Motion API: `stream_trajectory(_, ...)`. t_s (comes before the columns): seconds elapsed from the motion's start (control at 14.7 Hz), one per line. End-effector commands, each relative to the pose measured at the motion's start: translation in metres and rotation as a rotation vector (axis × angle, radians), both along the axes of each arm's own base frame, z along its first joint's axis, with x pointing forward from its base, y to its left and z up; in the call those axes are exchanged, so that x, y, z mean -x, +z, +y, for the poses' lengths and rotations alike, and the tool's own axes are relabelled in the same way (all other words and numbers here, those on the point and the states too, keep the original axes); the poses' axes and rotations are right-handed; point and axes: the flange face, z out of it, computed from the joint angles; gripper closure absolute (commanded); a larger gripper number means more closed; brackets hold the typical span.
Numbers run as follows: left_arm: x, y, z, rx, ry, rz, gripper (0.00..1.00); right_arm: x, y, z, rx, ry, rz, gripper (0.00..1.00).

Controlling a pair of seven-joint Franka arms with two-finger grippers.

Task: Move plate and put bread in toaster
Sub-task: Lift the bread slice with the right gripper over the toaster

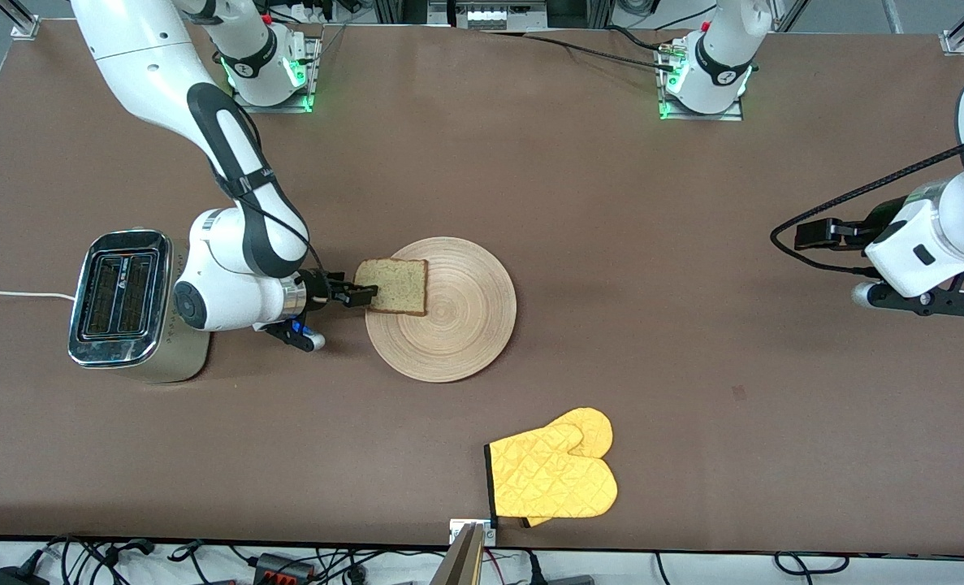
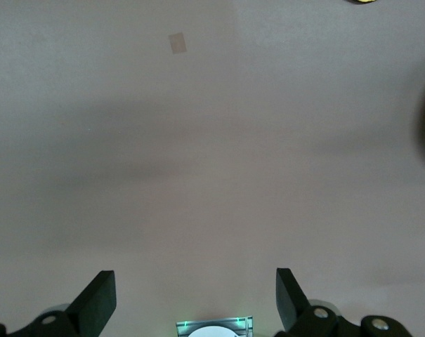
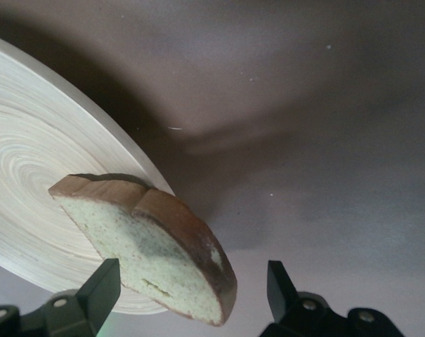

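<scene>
The light-wood plate [image 1: 465, 325] lies mid-table. The bread [image 1: 396, 286] rests on the plate's edge toward the right arm's end and overhangs the rim. My right gripper [image 1: 364, 294] is low at that overhanging edge, open. In the right wrist view the bread [image 3: 149, 239] sits between the spread fingers [image 3: 103, 288] of the right gripper [image 3: 191, 288], over the plate [image 3: 43, 182]. The toaster [image 1: 120, 296] stands beside the right arm's wrist, slots empty. My left gripper [image 1: 814, 236] waits open over bare table [image 2: 195, 295] at the left arm's end.
A yellow oven mitt [image 1: 555, 471] lies near the table's front edge, nearer to the camera than the plate. The toaster's white cord [image 1: 10, 295] runs off toward the table's end. A small tan mark [image 2: 177, 43] is on the brown table.
</scene>
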Motion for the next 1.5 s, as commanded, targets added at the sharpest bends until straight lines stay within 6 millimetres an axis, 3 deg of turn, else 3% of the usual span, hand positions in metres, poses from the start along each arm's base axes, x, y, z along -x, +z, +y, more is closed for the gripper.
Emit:
stream_trajectory(0.0, -0.002, 0.005, -0.006, -0.034, -0.003, 0.001, 0.00, 0.000, -0.002, 0.006, -0.019, -0.009, 0.000, 0.19)
stream_trajectory(0.14, 0.002, 0.013, 0.006, -0.041, 0.017, -0.012, 0.00, 0.000, -0.005, 0.005, -0.018, -0.009, 0.006, 0.28)
stream_trajectory(0.27, 0.005, 0.024, 0.016, -0.042, 0.035, -0.042, 0.00, 0.000, -0.005, 0.006, -0.018, -0.008, 0.006, 0.44)
stream_trajectory(0.54, 0.027, 0.029, 0.014, -0.058, 0.102, -0.062, 0.00, -0.002, 0.001, 0.006, -0.022, -0.002, 0.003, 0.75)
stream_trajectory(0.88, 0.039, 0.029, 0.007, -0.060, 0.111, -0.084, 0.00, -0.013, 0.032, 0.004, -0.032, -0.013, -0.044, 0.87)
stream_trajectory(1.02, 0.045, 0.028, 0.004, -0.060, 0.106, -0.083, 0.00, -0.015, 0.044, 0.004, -0.036, -0.005, -0.069, 1.00)
stream_trajectory(1.09, 0.045, 0.028, 0.004, -0.058, 0.108, -0.089, 0.00, -0.016, 0.051, 0.003, -0.036, -0.009, -0.077, 1.00)
stream_trajectory(1.22, 0.045, 0.030, 0.003, -0.057, 0.108, -0.095, 0.00, -0.017, 0.077, -0.003, -0.031, 0.014, -0.093, 1.00)
stream_trajectory(1.43, 0.042, 0.031, 0.007, -0.056, 0.115, -0.111, 0.00, -0.029, 0.131, -0.026, 0.089, 0.126, -0.167, 1.00)
